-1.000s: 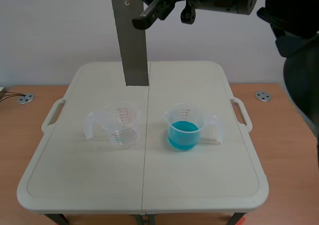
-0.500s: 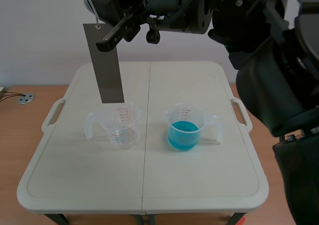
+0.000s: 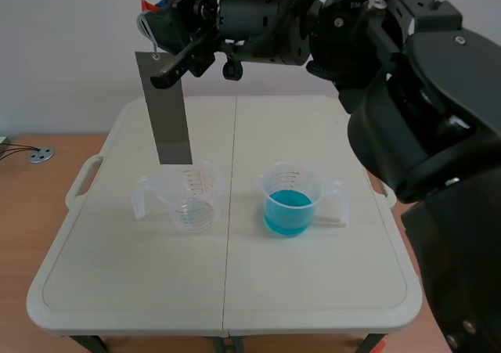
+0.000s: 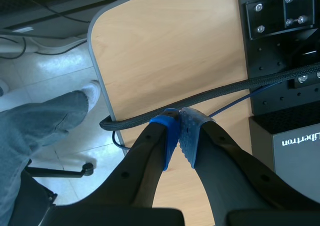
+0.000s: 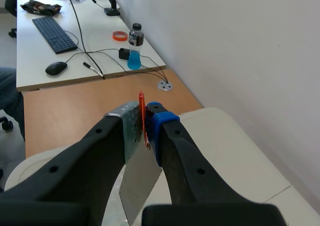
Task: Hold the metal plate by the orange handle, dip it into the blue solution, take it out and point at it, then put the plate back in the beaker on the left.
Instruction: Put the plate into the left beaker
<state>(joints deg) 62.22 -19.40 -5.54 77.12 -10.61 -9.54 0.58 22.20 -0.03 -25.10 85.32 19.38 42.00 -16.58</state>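
Beakers first: two clear plastic ones sat on the white folding table (image 3: pixel 117 290), around the middle of the scene frame, one on either side of the table's centre seam and well apart. The left beaker (image 3: pixel 190 198) looked empty as far as I could tell. The right beaker (image 3: pixel 290 200) had the blue solution (image 3: pixel 288 212) in it, about half full.

The right arm ran from the right edge across the top of the frame to the upper left, with its tip held high. The right gripper (image 3: pixel 156 32) was clamped on the orange handle (image 5: pixel 142 117), a thin strip pinched between the pads. The metal plate (image 3: pixel 166 110) hung down from it, a bit tilted. Its bottom edge sat right at the left beaker's rim, and I couldn't tell if it was inside or just above.

As for the left gripper (image 4: pixel 179 131), it was off the table, closed on nothing with the pads pressed together. It was over a wooden surface (image 4: pixel 165 50), with a black cable (image 4: pixel 200 98) just ahead.

Count: two beakers, one plate, one handle, two grippers.
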